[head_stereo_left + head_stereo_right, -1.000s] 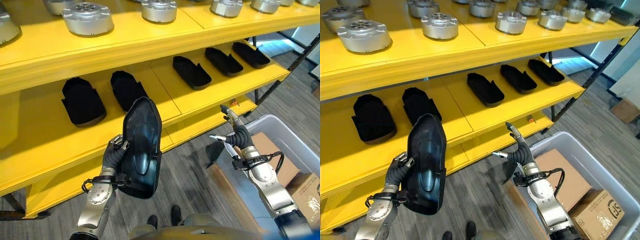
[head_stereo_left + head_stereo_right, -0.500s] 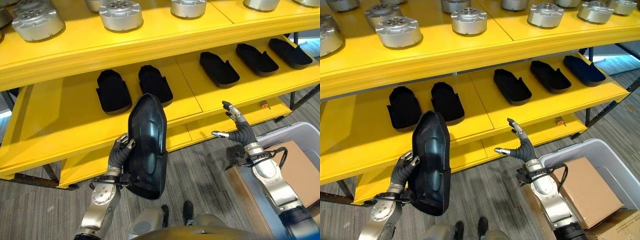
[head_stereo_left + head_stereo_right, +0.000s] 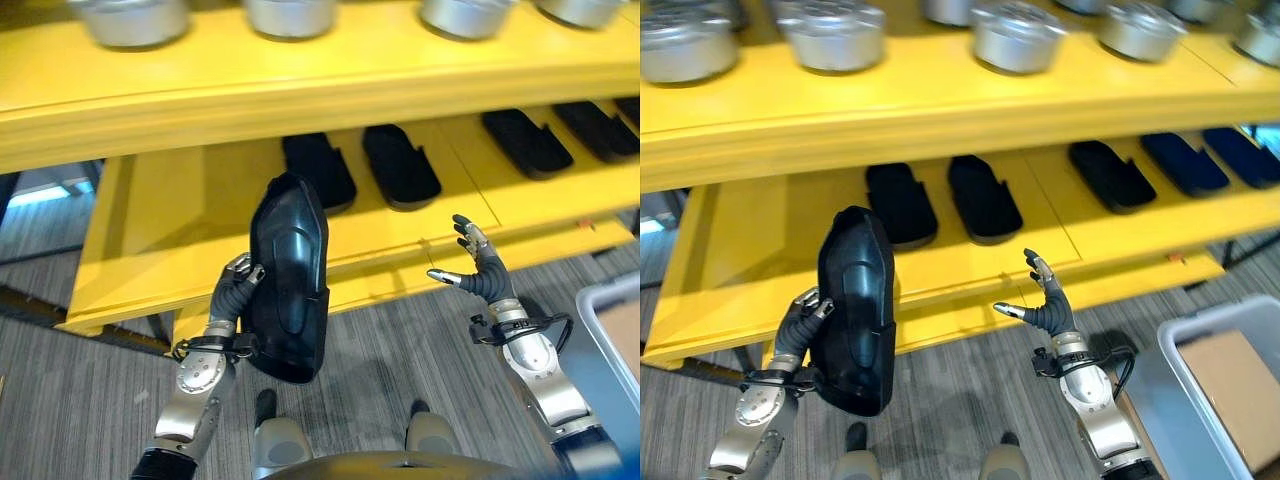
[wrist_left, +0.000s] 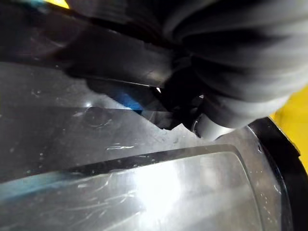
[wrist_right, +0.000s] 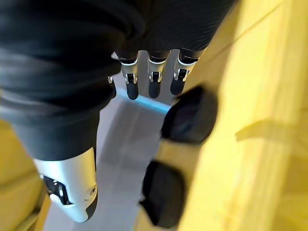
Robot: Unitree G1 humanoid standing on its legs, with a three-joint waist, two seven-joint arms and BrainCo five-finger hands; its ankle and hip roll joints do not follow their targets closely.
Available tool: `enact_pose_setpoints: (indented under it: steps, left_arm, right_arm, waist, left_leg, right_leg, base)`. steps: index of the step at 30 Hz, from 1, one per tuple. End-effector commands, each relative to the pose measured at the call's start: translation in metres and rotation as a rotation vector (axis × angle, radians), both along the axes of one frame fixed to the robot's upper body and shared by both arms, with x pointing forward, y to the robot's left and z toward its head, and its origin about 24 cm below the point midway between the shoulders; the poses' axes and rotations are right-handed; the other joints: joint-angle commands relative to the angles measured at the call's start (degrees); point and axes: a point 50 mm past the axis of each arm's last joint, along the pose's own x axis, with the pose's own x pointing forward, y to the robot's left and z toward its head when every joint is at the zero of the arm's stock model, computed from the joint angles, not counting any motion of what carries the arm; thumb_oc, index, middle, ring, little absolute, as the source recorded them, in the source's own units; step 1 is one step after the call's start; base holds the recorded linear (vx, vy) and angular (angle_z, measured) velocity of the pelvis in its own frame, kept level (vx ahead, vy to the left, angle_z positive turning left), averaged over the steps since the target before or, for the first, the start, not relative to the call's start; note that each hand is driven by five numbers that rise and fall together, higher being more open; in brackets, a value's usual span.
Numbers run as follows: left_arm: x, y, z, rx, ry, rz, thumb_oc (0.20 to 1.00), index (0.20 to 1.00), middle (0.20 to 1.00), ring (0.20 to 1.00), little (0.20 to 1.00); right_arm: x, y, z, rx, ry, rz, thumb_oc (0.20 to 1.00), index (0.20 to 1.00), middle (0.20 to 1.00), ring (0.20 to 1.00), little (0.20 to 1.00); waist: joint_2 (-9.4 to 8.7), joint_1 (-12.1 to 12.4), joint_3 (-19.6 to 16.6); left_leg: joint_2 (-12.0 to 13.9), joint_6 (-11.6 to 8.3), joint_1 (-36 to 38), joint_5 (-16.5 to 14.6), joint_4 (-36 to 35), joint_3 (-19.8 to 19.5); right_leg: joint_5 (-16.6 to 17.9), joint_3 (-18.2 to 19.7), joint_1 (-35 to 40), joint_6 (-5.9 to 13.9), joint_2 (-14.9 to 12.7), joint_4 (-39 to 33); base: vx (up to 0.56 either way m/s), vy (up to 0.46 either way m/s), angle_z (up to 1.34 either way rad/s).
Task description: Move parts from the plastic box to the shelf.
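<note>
Unmoved in grip – left hand clasps black part; right hand splayed wide, empty.

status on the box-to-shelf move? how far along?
Done: several black parts, e.g., already lie in a row on the middle yellow shelf. In hand: the left robot hand grips another black part, held upright in front of the shelf, not yet placed. The right robot hand is open and empty. Left: set this part down; the grey plastic box shows cardboard, further parts unclear.
</note>
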Motion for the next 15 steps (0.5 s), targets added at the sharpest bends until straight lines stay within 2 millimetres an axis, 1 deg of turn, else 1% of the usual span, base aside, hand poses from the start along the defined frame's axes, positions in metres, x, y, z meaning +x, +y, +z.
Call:
enact_pose_setpoints:
  steps: [1, 4, 5, 6, 8, 10, 15]
  left_arm:
    - [0.002, -0.015, 0.026, -0.058, -0.167, -0.028, 0.200, 0.200, 0.200, 0.200, 0.200]
    - [0.002, -0.011, 0.029, -0.028, -0.179, -0.016, 0.200, 0.200, 0.200, 0.200, 0.200]
    - [0.002, -0.004, 0.031, -0.011, -0.188, 0.017, 0.200, 0.200, 0.200, 0.200, 0.200]
    - [0.002, -0.004, 0.031, -0.010, -0.188, 0.017, 0.200, 0.200, 0.200, 0.200, 0.200]
    - [0.000, 0.005, 0.030, 0.017, -0.182, 0.063, 0.200, 0.200, 0.200, 0.200, 0.200]
    - [-0.001, 0.007, 0.030, 0.027, -0.179, 0.076, 0.200, 0.200, 0.200, 0.200, 0.200]
    - [-0.003, 0.023, 0.027, 0.103, -0.151, 0.143, 0.200, 0.200, 0.200, 0.200, 0.200]
  right_arm:
    - [0.001, -0.015, 0.021, -0.053, -0.102, -0.031, 1.000, 1.000, 1.000, 1.000, 1.000]
    - [0.000, -0.014, 0.018, -0.049, -0.091, -0.027, 1.000, 1.000, 1.000, 1.000, 1.000]
    - [0.000, -0.010, 0.016, -0.041, -0.083, -0.016, 1.000, 1.000, 1.000, 1.000, 1.000]
    - [0.000, -0.010, 0.016, -0.041, -0.083, -0.015, 1.000, 1.000, 1.000, 1.000, 1.000]
    - [0.000, -0.008, 0.014, -0.041, -0.073, -0.005, 1.000, 1.000, 1.000, 1.000, 1.000]
    - [-0.001, -0.008, 0.014, -0.040, -0.069, -0.004, 1.000, 1.000, 1.000, 1.000, 1.000]
    - [-0.002, -0.009, 0.012, -0.045, -0.059, -0.003, 1.000, 1.000, 1.000, 1.000, 1.000]
  waist:
    - [1.10, -1.90, -2.86]
    - [0.24, -1.68, -2.55]
    - [-0.59, -1.17, -2.41]
    - [-0.64, -1.16, -2.45]
    - [-1.52, -0.62, -2.21]
    - [-1.90, -0.43, -2.13]
    - [-3.53, 0.26, -1.84]
  left_leg:
    - [1.75, 0.40, -1.72, 3.65, 1.63, 0.59]
    - [-0.77, 0.66, -3.68, 1.17, 5.11, 1.13]
    - [-2.26, 1.25, -5.32, -0.82, 7.82, 1.63]
    - [-2.31, 1.30, -5.43, -0.92, 7.99, 1.67]
    - [-2.96, 1.97, -6.31, -2.20, 9.66, 2.33]
    - [-3.11, 2.15, -6.73, -2.53, 10.34, 2.44]
    - [-3.43, 2.45, -7.94, -3.79, 12.56, 2.55]
  right_leg:
    - [-1.01, -1.76, -3.38, 2.61, -0.72, 4.78]
    - [1.37, -2.07, -2.07, 3.73, -3.03, 1.43]
    - [2.97, -2.23, -1.85, 4.16, -4.43, -0.63]
    - [3.03, -2.19, -1.86, 4.21, -4.47, -0.72]
    - [4.06, -2.23, -1.80, 4.47, -5.13, -1.95]
    - [4.27, -2.27, -1.67, 4.55, -5.28, -2.34]
    - [3.87, -2.66, -1.28, 4.49, -5.14, -2.68]
  base:
    - [0.06, 0.207, 0.28]
    - [0.03, 0.202, 0.25]
    - [0.02, 0.189, 0.04]
    - [0.03, 0.162, 0.01]
    - [0.02, 0.090, -0.07]
    - [0.01, 0.051, -0.20]
    - [0.02, 0.002, -0.06]
